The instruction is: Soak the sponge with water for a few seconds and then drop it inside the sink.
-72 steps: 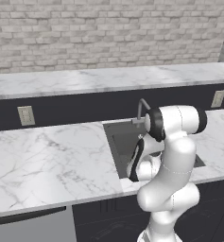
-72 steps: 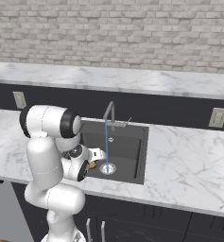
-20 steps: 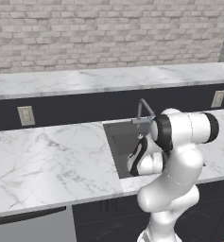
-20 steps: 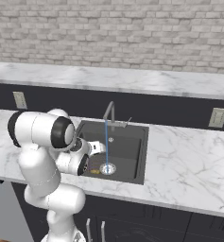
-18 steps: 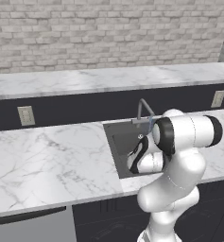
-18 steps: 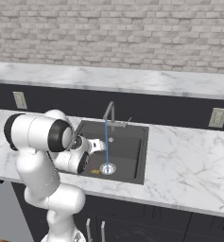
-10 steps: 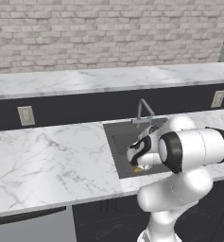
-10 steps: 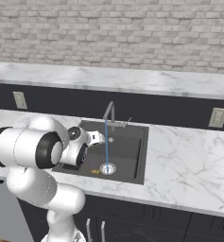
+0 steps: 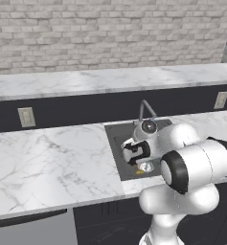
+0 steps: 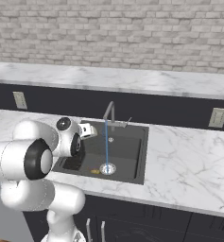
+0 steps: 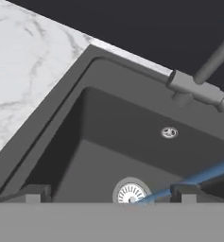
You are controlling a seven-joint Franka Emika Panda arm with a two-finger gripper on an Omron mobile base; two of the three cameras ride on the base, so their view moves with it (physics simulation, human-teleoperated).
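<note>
The sponge (image 10: 95, 171) is a small yellow block lying on the floor of the sink (image 10: 142, 156), just left of the round drain (image 10: 107, 168). It also shows as a yellow speck (image 9: 140, 171) below my hand. The water (image 10: 106, 142) falls in a thin blue stream from the faucet (image 10: 111, 111) onto the drain. My gripper (image 9: 135, 155) hangs over the left part of the basin, above and apart from the sponge. In the hand view the gripper (image 11: 108, 194) is open, with nothing between its fingertips (image 11: 33, 193), and looks down at the sink (image 11: 99, 137) and the water (image 11: 193, 177).
White marble counter (image 9: 52, 158) runs on both sides of the sink, with a raised back ledge and a brick wall behind. Wall outlets (image 10: 20, 99) (image 10: 218, 117) sit on the dark backsplash. The faucet's base and handle (image 11: 198, 87) stand at the basin's far rim.
My hand has risen out of the basin and drawn back to the left, and the arm's elbow has swung toward the cameras. The sponge stays on the sink floor; the water still runs.
</note>
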